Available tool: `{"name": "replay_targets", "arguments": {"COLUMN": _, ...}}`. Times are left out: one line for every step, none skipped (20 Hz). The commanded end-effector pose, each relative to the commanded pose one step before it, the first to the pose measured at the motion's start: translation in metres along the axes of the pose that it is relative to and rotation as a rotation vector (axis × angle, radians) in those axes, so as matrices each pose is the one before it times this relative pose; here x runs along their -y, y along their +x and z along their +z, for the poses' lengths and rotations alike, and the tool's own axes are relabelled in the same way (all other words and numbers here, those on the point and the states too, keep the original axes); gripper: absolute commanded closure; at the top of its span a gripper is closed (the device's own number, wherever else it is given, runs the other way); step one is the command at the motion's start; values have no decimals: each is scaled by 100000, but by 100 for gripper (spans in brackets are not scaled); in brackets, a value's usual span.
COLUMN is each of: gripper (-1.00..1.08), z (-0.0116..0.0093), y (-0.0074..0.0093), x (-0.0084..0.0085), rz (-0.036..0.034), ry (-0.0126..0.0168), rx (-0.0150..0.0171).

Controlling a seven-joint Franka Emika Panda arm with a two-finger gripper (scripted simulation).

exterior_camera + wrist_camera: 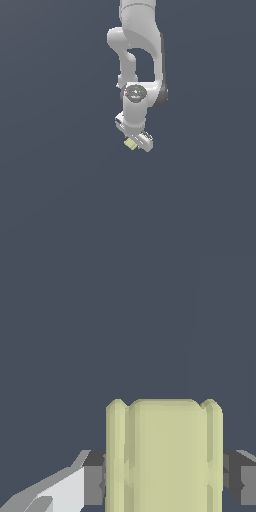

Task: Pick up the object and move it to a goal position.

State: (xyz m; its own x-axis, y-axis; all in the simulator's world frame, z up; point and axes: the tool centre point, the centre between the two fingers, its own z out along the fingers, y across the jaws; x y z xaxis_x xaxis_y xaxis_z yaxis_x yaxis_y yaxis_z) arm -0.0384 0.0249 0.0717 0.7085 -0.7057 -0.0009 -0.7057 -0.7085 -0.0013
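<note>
Plain dark slate-grey backdrop throughout, no counter edge discernible; centre frame, one white arm (135,65), one claw (133,141) clenched on one pale yellow-green block (130,144).

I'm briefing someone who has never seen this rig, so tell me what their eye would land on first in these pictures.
The white robot arm stands out first, hanging down the middle of the exterior view against a plain dark grey-blue background. Next comes the small pale yellow-green block at the gripper, the only colored thing in the scene. In the wrist view that block looms large, with a grey finger on either side of it.
</note>
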Motion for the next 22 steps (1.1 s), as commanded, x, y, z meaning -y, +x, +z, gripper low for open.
{"name": "replay_targets", "arguments": {"gripper": 108, "z": -1922, "y": -1371, "x": 78, "rz": -44, "ry": 77, "rx": -32}}
{"name": "replay_targets", "arguments": {"gripper": 108, "z": -816, "y": -575, "x": 28, "rz": 0, "ry": 0, "rx": 0}}
{"name": "replay_targets", "arguments": {"gripper": 108, "z": -783, "y": -567, "x": 31, "rz": 7, "ry": -43, "rx": 54}}
{"name": "replay_targets", "arguments": {"gripper": 108, "z": -827, "y": -576, "x": 30, "rz": 0, "ry": 0, "rx": 0}}
{"name": "replay_targets", "arguments": {"gripper": 108, "z": -834, "y": -576, "x": 32, "rz": 0, "ry": 0, "rx": 0}}
{"name": "replay_targets", "arguments": {"gripper": 108, "z": -832, "y": -580, "x": 40, "rz": -6, "ry": -43, "rx": -54}}
{"name": "replay_targets", "arguments": {"gripper": 108, "z": -801, "y": -546, "x": 33, "rz": 0, "ry": 0, "rx": 0}}
{"name": "replay_targets", "arguments": {"gripper": 108, "z": -765, "y": -517, "x": 33, "rz": 0, "ry": 0, "rx": 0}}
{"name": "replay_targets", "arguments": {"gripper": 108, "z": -724, "y": -498, "x": 42, "rz": -3, "ry": -51, "rx": -47}}
{"name": "replay_targets", "arguments": {"gripper": 108, "z": -694, "y": -462, "x": 34, "rz": 0, "ry": 0, "rx": 0}}
{"name": "replay_targets", "arguments": {"gripper": 108, "z": -654, "y": -445, "x": 43, "rz": -4, "ry": -47, "rx": -51}}
{"name": "replay_targets", "arguments": {"gripper": 108, "z": -620, "y": -408, "x": 35, "rz": 0, "ry": 0, "rx": 0}}
{"name": "replay_targets", "arguments": {"gripper": 108, "z": -582, "y": -380, "x": 35, "rz": 0, "ry": 0, "rx": 0}}
{"name": "replay_targets", "arguments": {"gripper": 108, "z": -541, "y": -365, "x": 45, "rz": -6, "ry": -45, "rx": -52}}
{"name": "replay_targets", "arguments": {"gripper": 108, "z": -504, "y": -325, "x": 36, "rz": 0, "ry": 0, "rx": 0}}
{"name": "replay_targets", "arguments": {"gripper": 108, "z": -463, "y": -297, "x": 36, "rz": 0, "ry": 0, "rx": 0}}
{"name": "replay_targets", "arguments": {"gripper": 108, "z": -421, "y": -269, "x": 36, "rz": 0, "ry": 0, "rx": 0}}
{"name": "replay_targets", "arguments": {"gripper": 108, "z": -378, "y": -240, "x": 35, "rz": 0, "ry": 0, "rx": 0}}
{"name": "replay_targets", "arguments": {"gripper": 108, "z": -333, "y": -211, "x": 34, "rz": 0, "ry": 0, "rx": 0}}
{"name": "replay_targets", "arguments": {"gripper": 108, "z": -286, "y": -180, "x": 32, "rz": 0, "ry": 0, "rx": 0}}
{"name": "replay_targets", "arguments": {"gripper": 108, "z": -238, "y": -149, "x": 29, "rz": 0, "ry": 0, "rx": 0}}
{"name": "replay_targets", "arguments": {"gripper": 108, "z": -187, "y": -117, "x": 24, "rz": 0, "ry": 0, "rx": 0}}
